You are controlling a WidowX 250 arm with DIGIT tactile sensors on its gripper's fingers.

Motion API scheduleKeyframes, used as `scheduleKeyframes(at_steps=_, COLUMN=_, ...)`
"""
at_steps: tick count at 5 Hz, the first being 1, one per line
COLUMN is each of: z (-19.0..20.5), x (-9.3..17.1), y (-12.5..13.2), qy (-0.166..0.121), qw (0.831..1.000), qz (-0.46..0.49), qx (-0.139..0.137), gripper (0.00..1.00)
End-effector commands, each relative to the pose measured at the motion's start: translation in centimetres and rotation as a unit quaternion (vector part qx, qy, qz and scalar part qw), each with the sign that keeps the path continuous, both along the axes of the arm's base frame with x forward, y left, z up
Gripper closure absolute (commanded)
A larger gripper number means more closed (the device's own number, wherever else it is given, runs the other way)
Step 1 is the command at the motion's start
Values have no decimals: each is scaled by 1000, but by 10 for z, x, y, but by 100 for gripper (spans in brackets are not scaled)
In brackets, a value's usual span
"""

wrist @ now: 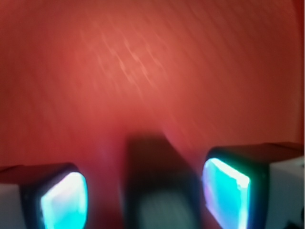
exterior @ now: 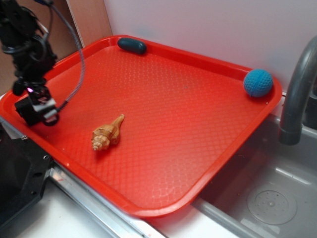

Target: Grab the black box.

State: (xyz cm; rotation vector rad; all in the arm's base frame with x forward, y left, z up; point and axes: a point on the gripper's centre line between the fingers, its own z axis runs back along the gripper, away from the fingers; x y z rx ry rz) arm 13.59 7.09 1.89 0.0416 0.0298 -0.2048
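A red plastic tray (exterior: 163, 144) with a diamond-textured floor lies tilted across the edge of a steel sink (exterior: 270, 198), beside a grey faucet (exterior: 297, 99). The robot arm reaches down at the tray's left side, its cable looping over the red surface.

The claw (exterior: 42, 115) sits low over the tray's left rim. In the exterior view the black box (exterior: 29, 110) appears as a dark block right at the claw's tip, though the claw's own black parts merge with it and the outline is hard to separate. The wrist view is blurred, but it shows the black box (wrist: 159, 183) as a dark upright shape between the two fingers (wrist: 64, 200), whose pads glow cyan. A strip of red tray (wrist: 143, 62) shows on each side of the box, so the claw (wrist: 145, 191) stands wide, its jaws clear of the box and not pressing it.

Elsewhere on the tray, a tan spiral seashell (exterior: 107, 134) lies near the left-centre, a dark teal oblong object (exterior: 132, 45) rests against the far rim, and a blue knitted ball (exterior: 258, 83) sits in the far right corner, well apart from the claw.
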Motion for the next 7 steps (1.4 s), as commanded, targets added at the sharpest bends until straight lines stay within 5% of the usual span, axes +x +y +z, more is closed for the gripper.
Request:
scheduleKeyframes(at_steps=1, z=15, x=6, y=-6, qy=-7, qw=1000, qz=-6, qx=16, gripper=100)
scheduleKeyframes(at_steps=2, z=54, x=18, y=-12, qy=-28, qw=999, qz=-3, qx=27, gripper=100)
scheduleKeyframes(at_steps=3, z=106, x=49, y=-23, qy=-79, qw=996, qz=7, qx=28, gripper=100)
scheduleKeyframes(at_steps=4, z=152, x=68, y=-31, qy=-138, qw=989, qz=49, qx=0, gripper=100)
scheduleKeyframes(at_steps=6, z=180, x=94, y=-57, qy=-117, qw=980, qz=163, qx=-10, gripper=100)
scheduleKeyframes(at_steps=7, z=177, x=93, y=-60, qy=-112, qw=979, qz=171, qx=8, gripper=100)
